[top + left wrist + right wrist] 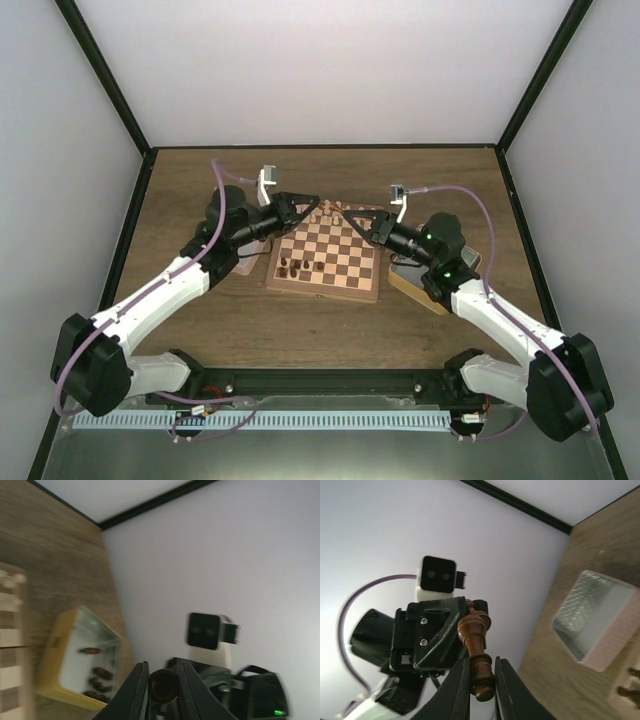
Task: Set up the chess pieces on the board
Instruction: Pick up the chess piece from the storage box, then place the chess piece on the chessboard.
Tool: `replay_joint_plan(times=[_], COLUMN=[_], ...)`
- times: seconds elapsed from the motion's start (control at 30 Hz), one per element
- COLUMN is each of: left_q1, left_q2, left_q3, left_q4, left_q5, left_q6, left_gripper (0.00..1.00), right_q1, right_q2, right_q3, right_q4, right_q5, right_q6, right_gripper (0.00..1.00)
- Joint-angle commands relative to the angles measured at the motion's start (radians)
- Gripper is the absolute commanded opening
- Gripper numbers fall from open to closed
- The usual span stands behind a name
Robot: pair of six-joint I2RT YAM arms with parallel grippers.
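– Chess pieces [300,268]: where?
– A few dark ones stand on the board [322,295], near-left squares; the right wrist view shows some of them too. Pale chessmen [330,208] sit along its far edge.
– Grippers?
– From above both meet over the far edge; the grip is unreadable there. Right wrist view: right gripper [482,662] fingers pinch the head of one dark piece [474,640], the other arm's fingers on its base. Left wrist view: left gripper [163,672] pressed on a dark round end. The piece is held in the air between both.
– Tins?
– Left wrist view: yellow-rimmed tin [52,647] beside the board; several dark pieces lie in it. Right wrist view: pink-rimmed tin [615,645]; patterned metal floor showing.
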Motion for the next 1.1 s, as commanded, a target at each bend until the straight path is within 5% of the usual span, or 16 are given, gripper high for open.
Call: replay_joint_plan(times=[0.0, 0.2, 0.4, 0.87, 1.07], left_q1=[0.004, 0.005, 0.005, 0.005, 0.004], left_q2=[-0.063, -0.137, -0.236, -0.357, -0.351], left_q3=[0.038, 0.127, 0.136, 0.151, 0.118], left_q4=[-0.277, -0.609, -0.745, -0.809, -0.719], left_q5=[-0.201, -0.461, -0.581, -0.618, -0.711], left_q6=[0.258, 0.567, 0.680, 0.803, 0.852], left_gripper=[0.04, 0.04, 0.04, 0.04, 0.04], right_q1=[0.008, 0.010, 0.039, 0.266, 0.354], right_q2=[-0.039, 0.007, 0.065, 0.320, 0.498], right_q3=[0.108, 0.247, 0.318, 0.528, 0.664], right_q4=[-0.381, -0.899, -1.142, -1.446, -1.507], right_q5=[0.100, 0.308, 0.530, 0.902, 0.908], right_q6=[-0.250, -0.559, -0.686, -0.775, -0.784], right_gripper=[0.02, 0.03, 0.02, 0.05, 0.04])
